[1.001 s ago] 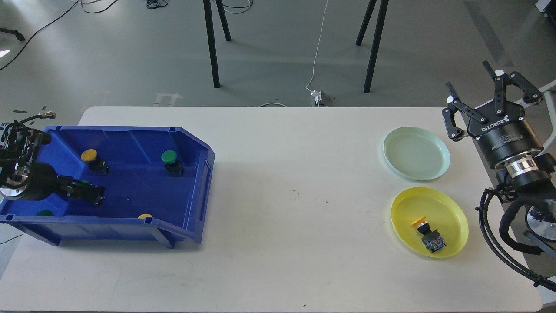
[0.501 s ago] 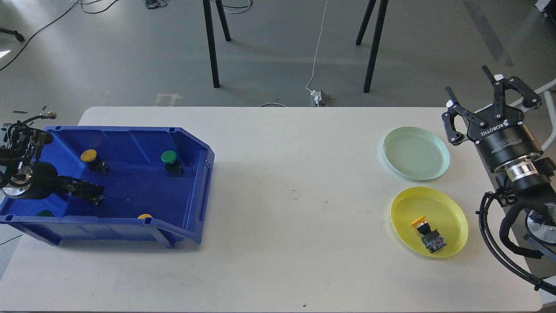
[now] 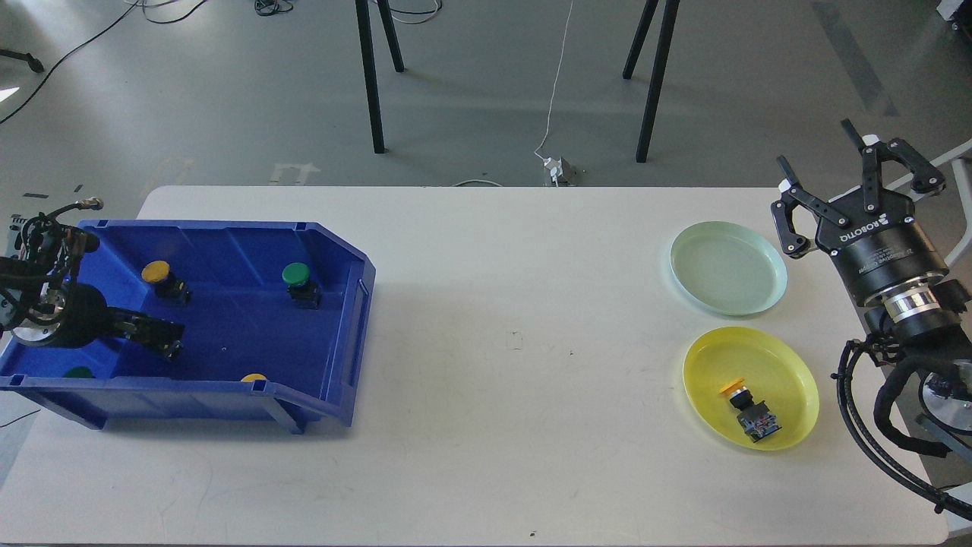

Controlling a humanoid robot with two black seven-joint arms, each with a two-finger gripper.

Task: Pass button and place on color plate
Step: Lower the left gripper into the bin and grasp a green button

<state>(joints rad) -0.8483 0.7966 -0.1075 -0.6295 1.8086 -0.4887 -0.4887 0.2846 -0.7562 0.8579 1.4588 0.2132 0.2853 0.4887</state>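
Note:
A blue bin [image 3: 345, 319] on the left of the table holds a yellow button [image 3: 156, 271], a green button [image 3: 295, 274], and two more at its front wall, one green [image 3: 78, 372] and one yellow [image 3: 254, 377]. My left gripper [image 3: 161, 339] reaches low inside the bin, below the yellow button; it is dark and I cannot tell its fingers apart or whether it holds anything. A pale green plate [image 3: 727, 267] is empty. A yellow plate [image 3: 790, 372] holds a yellow-capped button [image 3: 746, 409]. My right gripper [image 3: 816, 146] is open and empty, raised beside the green plate.
The white table [image 3: 501, 342] runs between the bin and the plates. Black stand legs [image 3: 370, 76] and a white cable [image 3: 558, 83] are on the floor beyond the far edge. My right arm's cables [image 3: 873, 410] hang past the table's right edge.
My left arm has moved slightly to the right over the bin. My right gripper has barely moved. The buttons and plates have not moved.

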